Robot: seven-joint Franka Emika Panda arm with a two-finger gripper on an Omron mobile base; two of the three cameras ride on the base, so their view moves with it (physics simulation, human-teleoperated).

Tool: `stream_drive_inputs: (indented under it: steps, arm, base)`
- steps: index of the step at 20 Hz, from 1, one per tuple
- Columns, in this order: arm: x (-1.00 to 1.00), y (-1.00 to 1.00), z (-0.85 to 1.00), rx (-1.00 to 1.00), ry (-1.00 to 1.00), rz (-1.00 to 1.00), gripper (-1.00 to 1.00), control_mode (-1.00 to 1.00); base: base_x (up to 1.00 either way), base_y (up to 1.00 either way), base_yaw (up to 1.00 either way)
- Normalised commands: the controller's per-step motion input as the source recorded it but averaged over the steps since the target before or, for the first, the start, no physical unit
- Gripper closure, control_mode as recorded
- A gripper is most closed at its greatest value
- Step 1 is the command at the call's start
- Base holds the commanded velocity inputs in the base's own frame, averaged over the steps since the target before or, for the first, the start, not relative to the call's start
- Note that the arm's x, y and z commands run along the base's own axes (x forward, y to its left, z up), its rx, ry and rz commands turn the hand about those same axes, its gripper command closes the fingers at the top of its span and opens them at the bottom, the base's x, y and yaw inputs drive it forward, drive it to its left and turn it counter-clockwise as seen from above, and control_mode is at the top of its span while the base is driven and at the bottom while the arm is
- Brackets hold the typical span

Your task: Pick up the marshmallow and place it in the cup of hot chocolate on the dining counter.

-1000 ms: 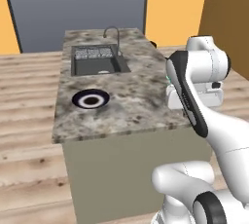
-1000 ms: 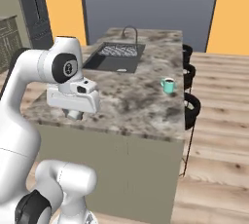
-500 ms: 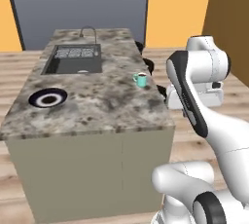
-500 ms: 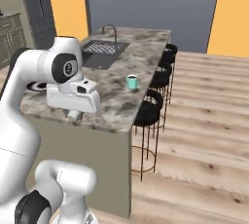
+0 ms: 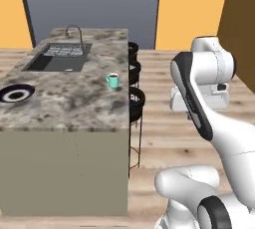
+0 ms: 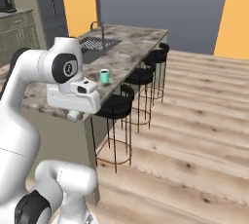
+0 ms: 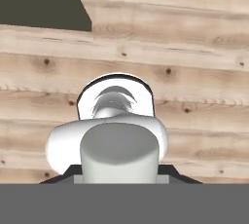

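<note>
The cup of hot chocolate [image 5: 113,80] is a small teal mug standing near the right edge of the dining counter [image 5: 74,104], also seen in the right base view as the cup [image 6: 104,76] on the counter [image 6: 133,47]. My gripper [image 7: 119,172] points down at the wooden floor. It is shut on the marshmallow [image 7: 119,151], a pale rounded chunk between the dark finger tips. In the base views the gripper [image 6: 74,116] hangs under the white hand, off the counter on the stool side and nearer the base than the mug.
A dark sink [image 5: 57,57] with a faucet lies at the counter's far end. A dark-rimmed plate [image 5: 16,93] sits at the left edge. Black bar stools [image 6: 114,106] line the counter's side. Open wooden floor [image 6: 194,121] stretches to the right.
The base has driven along the counter, so the whole scene has slid left and the stools and mug have come into view. The arm keeps its pose and its grip.
</note>
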Motion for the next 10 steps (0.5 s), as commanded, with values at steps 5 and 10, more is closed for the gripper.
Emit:
stream_drive_inputs:
  steps: [5,10]
  arm:
    - [0.0,0.0,0.0,0.0,0.0,0.0,1.0,1.0]
    - [0.0,0.0,0.0,0.0,0.0,0.0,1.0,1.0]
  base:
    - [-0.07,-1.0,0.48]
    - [-0.06,-1.0,0.6]
